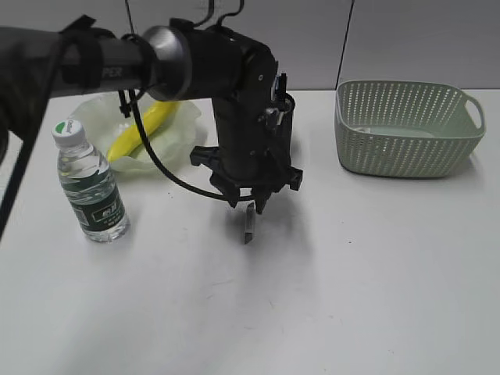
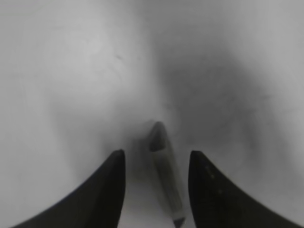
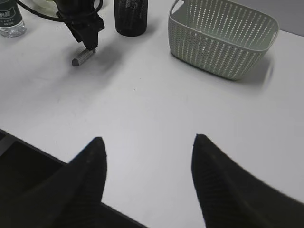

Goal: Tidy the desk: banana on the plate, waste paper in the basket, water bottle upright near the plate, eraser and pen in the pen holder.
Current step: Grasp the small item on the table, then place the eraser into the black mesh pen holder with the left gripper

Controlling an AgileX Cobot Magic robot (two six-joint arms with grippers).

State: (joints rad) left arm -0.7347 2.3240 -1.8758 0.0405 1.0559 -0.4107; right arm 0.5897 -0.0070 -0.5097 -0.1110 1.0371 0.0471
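Pen (image 1: 248, 224): grey, slim, lying on the desk (image 1: 351, 281) directly under the left gripper (image 1: 251, 205); seen close in the left wrist view (image 2: 165, 183) between the two dark fingers (image 2: 102, 190), with a gap on either side, so the jaws stand part-open around it and do not pinch it; also visible from the right wrist view (image 3: 82, 56). Pen holder (image 3: 130, 16): black mesh cup, upright, mostly hidden behind the left arm in the exterior view. Banana (image 1: 144, 129): yellow, lying in the plate (image 1: 183, 117), far left. Water bottle (image 1: 90, 183): upright, white cap, just in front of the plate. Basket (image 1: 406, 129): sage-green, far right; no contents discernible. Right gripper (image 3: 147, 156): jaws wide apart, holding nothing, poised over the near desk edge, well apart from all items.
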